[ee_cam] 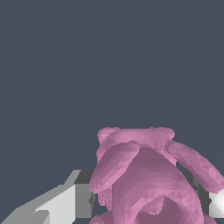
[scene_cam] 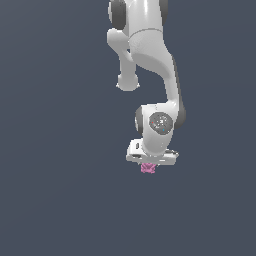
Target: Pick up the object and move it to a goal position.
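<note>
- Wrist view: the gripper (ee_cam: 144,205) has its jaws closed in on the pink lumpy object (ee_cam: 148,175), one grey finger (ee_cam: 83,199) pressed to its side.
- The exterior view seems to show it hanging just under the hand, though the fingers are hidden there.
- Step: carrying; next, hold the grip and travel to the goal.

The flat, uniform slate-blue backdrop (scene_cam: 55,150) fills the exterior view and the wrist view alike. It carries no texture, seam or horizon line. Floor and wall cannot be told apart. Lighting is even, with only faint tonal variation across the surface.
</note>
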### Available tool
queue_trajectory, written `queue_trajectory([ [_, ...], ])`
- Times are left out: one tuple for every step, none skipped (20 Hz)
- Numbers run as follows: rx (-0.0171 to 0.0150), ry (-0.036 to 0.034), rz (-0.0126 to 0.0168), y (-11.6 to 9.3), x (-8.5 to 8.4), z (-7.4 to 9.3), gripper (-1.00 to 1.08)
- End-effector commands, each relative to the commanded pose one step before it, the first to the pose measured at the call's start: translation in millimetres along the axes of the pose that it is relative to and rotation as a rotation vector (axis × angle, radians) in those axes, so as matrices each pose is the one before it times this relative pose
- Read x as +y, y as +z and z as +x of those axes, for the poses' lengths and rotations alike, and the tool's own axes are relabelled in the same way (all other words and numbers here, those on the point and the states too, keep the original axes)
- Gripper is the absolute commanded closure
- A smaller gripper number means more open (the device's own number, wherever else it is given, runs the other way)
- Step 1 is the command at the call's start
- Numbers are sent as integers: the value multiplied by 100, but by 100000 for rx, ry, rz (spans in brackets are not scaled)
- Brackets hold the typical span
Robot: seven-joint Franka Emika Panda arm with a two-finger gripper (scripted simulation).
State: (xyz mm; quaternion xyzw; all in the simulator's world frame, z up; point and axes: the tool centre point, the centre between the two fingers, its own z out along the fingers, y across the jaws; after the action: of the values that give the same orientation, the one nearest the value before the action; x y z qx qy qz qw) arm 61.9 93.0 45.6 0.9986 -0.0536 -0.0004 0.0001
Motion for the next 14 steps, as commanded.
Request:
queue_trajectory([
  [71, -14, 20, -489, 14, -476, 108],
  [0, 0, 0, -234, 14, -258, 108],
  [0, 0, 0, -260, 16, -286, 108],
  [0, 0, 0, -286, 18, -315, 108],
  [0, 0, 0, -314, 19, -346, 108],
  [0, 0, 0, -343, 21, -377, 108],
  [0, 0, 0, -374, 23, -410, 108],
  [0, 0, 0, -404, 24, -444, 108],
  [0, 0, 0, -435, 26, -477, 108],
  [0, 0, 0, -467, 28, -511, 108],
  [0, 0, 0, -498, 30, -544, 108],
  [0, 0, 0, -524, 31, -571, 108],
  [0, 0, 0, -538, 32, -585, 108],
  [0, 0, 0, -551, 32, -599, 108],
])
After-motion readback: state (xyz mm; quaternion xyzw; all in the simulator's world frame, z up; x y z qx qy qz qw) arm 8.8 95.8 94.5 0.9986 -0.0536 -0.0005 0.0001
